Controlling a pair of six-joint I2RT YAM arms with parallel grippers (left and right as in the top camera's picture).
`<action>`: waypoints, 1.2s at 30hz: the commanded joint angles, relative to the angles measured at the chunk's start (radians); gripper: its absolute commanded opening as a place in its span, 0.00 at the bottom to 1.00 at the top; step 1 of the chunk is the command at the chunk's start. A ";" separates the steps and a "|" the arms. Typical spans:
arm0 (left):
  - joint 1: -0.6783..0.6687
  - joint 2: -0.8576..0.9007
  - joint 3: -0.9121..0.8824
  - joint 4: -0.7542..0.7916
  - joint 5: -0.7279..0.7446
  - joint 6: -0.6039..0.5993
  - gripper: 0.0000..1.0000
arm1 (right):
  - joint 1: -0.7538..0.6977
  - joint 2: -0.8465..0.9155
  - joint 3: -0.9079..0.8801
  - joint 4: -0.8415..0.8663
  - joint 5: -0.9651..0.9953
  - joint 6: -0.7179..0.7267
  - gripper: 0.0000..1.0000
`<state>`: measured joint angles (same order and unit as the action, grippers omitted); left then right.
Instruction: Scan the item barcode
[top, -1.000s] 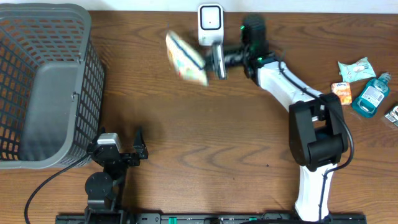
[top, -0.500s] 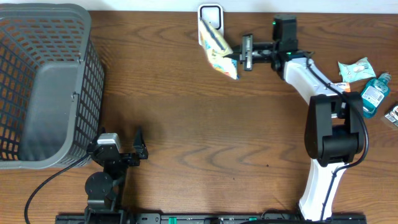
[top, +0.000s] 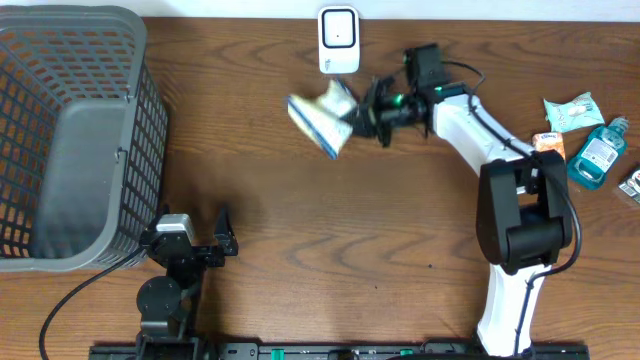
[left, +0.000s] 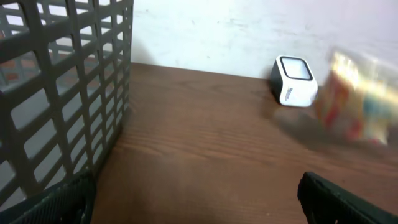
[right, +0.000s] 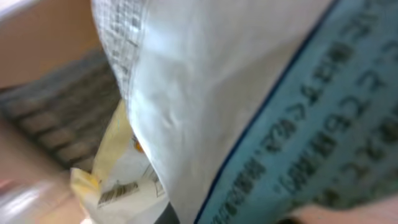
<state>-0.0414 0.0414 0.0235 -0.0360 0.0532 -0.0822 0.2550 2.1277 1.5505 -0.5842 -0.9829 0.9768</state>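
- Hanging tilted in the grip of the right fingers (top: 365, 112), the packet (top: 320, 118) sits just in front of the scanner (top: 339, 40) and slightly to its left.
- Those fingers are clamped on the packet's right edge.
- Open table (top: 330, 230) runs forward from the scanner.
- The basket (top: 70, 130) walls off the far left of the scanner.
- The left fingers (top: 226, 235) stand spread wide and empty, well forward-left of the scanner, by the basket's near corner.
- Far right of the scanner, a tissue pack (top: 568, 112), an orange pack (top: 549, 147) and a blue bottle (top: 598, 152) crowd the table's edge.
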 joint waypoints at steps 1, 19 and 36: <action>-0.002 -0.005 -0.019 -0.030 -0.002 -0.005 0.98 | 0.014 -0.100 0.007 -0.164 0.515 -0.436 0.01; -0.002 -0.005 -0.019 -0.030 -0.002 -0.005 0.98 | 0.021 -0.286 -0.076 -0.244 0.653 -0.557 0.99; -0.002 -0.005 -0.019 -0.030 -0.002 -0.005 0.98 | -0.025 0.105 -0.087 0.063 0.325 -0.671 0.84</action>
<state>-0.0414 0.0414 0.0235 -0.0360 0.0536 -0.0818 0.2276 2.1529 1.4746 -0.5156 -0.6052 0.3321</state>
